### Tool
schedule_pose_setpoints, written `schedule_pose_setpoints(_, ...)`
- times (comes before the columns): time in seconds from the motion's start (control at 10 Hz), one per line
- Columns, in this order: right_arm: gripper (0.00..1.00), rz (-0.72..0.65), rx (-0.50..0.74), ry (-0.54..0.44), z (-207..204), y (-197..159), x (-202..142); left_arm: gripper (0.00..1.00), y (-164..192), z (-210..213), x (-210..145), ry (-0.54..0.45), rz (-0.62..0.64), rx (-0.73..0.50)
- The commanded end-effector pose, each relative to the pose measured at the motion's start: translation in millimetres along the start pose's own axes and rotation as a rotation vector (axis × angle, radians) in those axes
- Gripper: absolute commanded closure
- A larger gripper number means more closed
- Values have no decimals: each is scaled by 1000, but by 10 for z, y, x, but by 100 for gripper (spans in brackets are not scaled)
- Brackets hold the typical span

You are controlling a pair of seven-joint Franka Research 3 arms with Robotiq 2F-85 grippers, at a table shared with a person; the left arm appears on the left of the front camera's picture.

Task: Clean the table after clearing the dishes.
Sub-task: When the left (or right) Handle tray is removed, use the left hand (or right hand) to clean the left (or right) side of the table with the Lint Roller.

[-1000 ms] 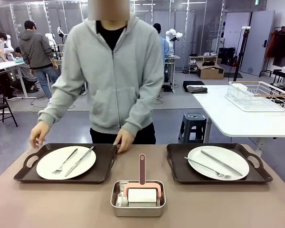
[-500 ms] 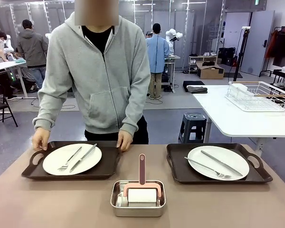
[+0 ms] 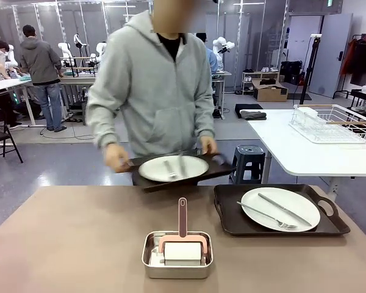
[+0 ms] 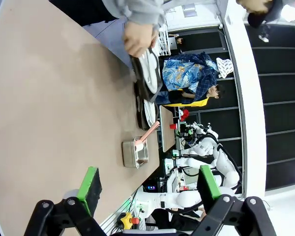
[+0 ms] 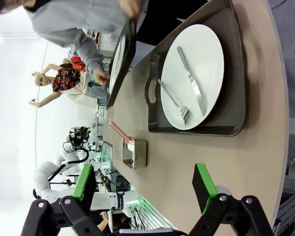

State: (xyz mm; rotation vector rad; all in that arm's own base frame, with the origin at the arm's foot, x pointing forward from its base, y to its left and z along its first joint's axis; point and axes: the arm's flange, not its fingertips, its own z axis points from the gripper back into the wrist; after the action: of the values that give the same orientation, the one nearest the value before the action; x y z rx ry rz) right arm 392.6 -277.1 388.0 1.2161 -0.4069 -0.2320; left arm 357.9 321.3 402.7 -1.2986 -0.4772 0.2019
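The person at the far side holds one dark tray (image 3: 222,166) with a white plate (image 3: 174,168) and cutlery in both hands, lifted above the far edge of the beige table (image 3: 67,244). A second dark tray (image 3: 229,213) rests on the table at the right and carries a plate (image 3: 280,209), a fork and a knife. My left gripper (image 4: 148,183) stands open above the table's near left, nothing between its fingers. My right gripper (image 5: 143,182) is open too, near the resting tray (image 5: 236,73), whose plate (image 5: 196,73) lies in plain sight.
A shallow steel pan (image 3: 177,264) holding a pink-handled roller (image 3: 182,220) sits near the front middle of the table. Beyond the table's right corner stand a white table with a wire rack (image 3: 329,122) and a grey stool (image 3: 250,160).
The person took hold of the left tray, lifted it off the table and carried it toward the middle. Both grippers stay open.
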Motion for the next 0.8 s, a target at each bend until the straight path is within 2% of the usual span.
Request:
schedule_pose_setpoints(0.0, 0, 4, -3, 2, 3, 31, 21, 0, -19, 25, 7, -2, -4, -2)
schedule_pose_setpoints(0.7, 0, 4, -3, 2, 3, 31, 21, 0, -19, 25, 7, -2, -4, -2)
